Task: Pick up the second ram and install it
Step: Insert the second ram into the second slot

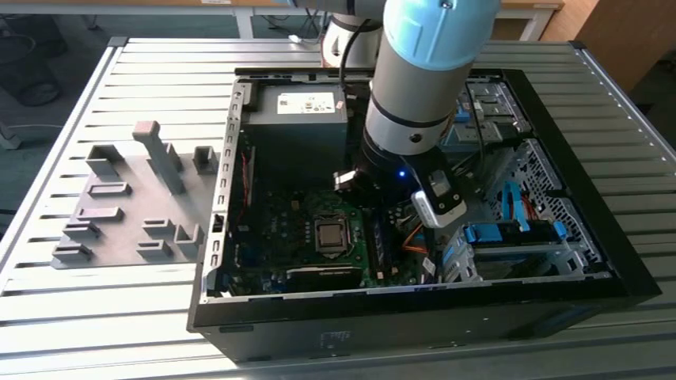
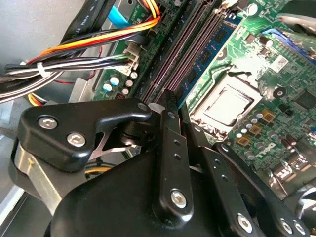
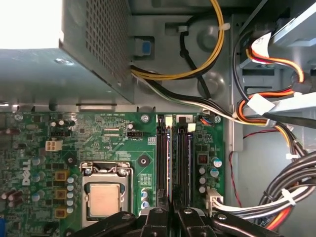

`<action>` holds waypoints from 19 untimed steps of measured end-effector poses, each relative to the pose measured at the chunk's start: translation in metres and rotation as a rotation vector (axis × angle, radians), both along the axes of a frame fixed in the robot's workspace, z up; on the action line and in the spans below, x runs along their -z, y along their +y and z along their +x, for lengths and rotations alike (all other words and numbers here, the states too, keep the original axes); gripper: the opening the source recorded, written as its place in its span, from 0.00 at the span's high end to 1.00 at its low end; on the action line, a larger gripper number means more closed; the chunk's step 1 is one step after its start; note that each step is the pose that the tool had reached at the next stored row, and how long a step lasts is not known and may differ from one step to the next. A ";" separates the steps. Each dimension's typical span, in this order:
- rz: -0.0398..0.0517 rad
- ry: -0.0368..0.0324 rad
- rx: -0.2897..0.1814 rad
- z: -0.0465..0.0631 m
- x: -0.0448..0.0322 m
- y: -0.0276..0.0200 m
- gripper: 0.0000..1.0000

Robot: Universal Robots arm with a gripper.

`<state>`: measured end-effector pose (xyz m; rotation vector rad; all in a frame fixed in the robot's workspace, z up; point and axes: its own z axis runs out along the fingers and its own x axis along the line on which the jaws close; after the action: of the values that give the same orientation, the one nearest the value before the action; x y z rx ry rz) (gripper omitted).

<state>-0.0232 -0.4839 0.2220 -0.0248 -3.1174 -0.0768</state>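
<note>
Second wrist view: the second ram (image 2: 216, 43), a thin blue-green circuit-board stick carrying a row of dark chips, stands on edge in the memory slot closest to the processor socket (image 2: 224, 106), beside empty dark slots (image 2: 185, 47). Its near end runs in between the black fingers of the gripper (image 2: 181, 111), whose jaws are drawn narrow about it; how far the stick is seated cannot be told. In the first wrist view the gripper (image 3: 173, 215) hangs directly over the paired slots (image 3: 164, 158) on the green motherboard (image 3: 108, 143), with the socket (image 3: 104, 200) just beside them. In the exterior view the arm (image 1: 423, 79) reaches down into an open black computer case (image 1: 227, 261) lying on its side on a slatted metal table (image 1: 106, 332). Inside the case sit the motherboard, a grey power supply (image 1: 299, 119), a metal drive cage with blue clips (image 1: 518, 253) and bundled orange, yellow and black cables (image 2: 98, 44). On the table at the exterior view's left, a plate of grey fixture blocks (image 1: 127, 214) lies just beside the case.
</note>
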 end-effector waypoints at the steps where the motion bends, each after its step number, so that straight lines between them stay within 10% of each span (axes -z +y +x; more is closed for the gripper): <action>1: 0.0000 0.0001 0.000 0.000 0.0018 0.0000 0.86; 19: -0.0013 0.0029 0.001 0.000 0.0063 -0.0018 0.86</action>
<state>-0.0231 -0.4857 0.2157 -0.0261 -3.1146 -0.0747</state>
